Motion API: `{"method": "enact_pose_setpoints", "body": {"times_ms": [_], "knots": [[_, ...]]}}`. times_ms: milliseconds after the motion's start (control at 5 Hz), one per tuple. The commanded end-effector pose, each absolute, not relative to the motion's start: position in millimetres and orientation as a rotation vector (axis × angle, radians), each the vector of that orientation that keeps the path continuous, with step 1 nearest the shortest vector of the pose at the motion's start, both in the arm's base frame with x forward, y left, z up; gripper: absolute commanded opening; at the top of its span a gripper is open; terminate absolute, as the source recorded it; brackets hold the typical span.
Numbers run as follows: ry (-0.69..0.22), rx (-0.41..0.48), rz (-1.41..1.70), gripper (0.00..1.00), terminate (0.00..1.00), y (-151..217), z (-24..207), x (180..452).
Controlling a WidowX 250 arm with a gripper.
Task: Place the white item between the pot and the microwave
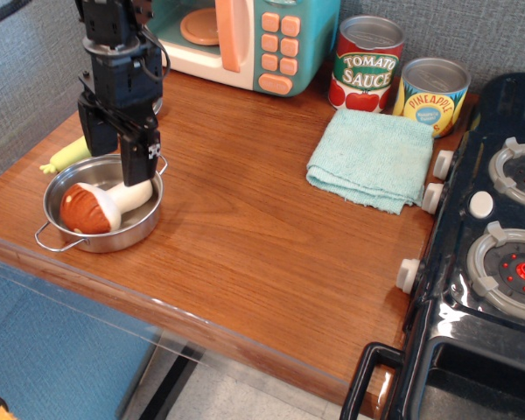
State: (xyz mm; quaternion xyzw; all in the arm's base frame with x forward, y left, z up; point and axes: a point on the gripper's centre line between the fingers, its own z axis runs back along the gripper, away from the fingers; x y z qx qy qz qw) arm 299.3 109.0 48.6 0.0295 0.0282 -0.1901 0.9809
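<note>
The toy mushroom (96,206), white stem and brown-orange cap, lies on its side inside the small steel pot (66,239) at the table's front left. The teal and cream microwave (271,44) stands at the back, door closed, orange plate inside. My black gripper (114,157) is open, fingers pointing down over the pot's back rim, just above the mushroom's stem. One finger (136,162) hides the stem's far end. It holds nothing.
A spoon with a yellow-green handle lies behind the pot, partly hidden by the gripper. A light-blue cloth (372,157) lies at the right. Tomato sauce can (367,63) and pineapple can (431,94) stand at the back. A black toy stove (490,262) fills the right side.
</note>
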Motion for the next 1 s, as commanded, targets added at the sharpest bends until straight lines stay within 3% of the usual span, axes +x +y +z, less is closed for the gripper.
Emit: {"method": "enact_pose_setpoints", "body": {"times_ms": [0,200,400,800], "knots": [[0.087,0.085,-0.377,1.0,0.0,104.5,41.7,298.0],[0.099,0.089,-0.351,1.0,0.0,105.1,36.8,299.4],[0.111,0.092,-0.32,0.0,0.0,105.9,32.8,300.0],[0.098,0.11,-0.289,0.0,0.0,105.8,45.7,299.4]]}}
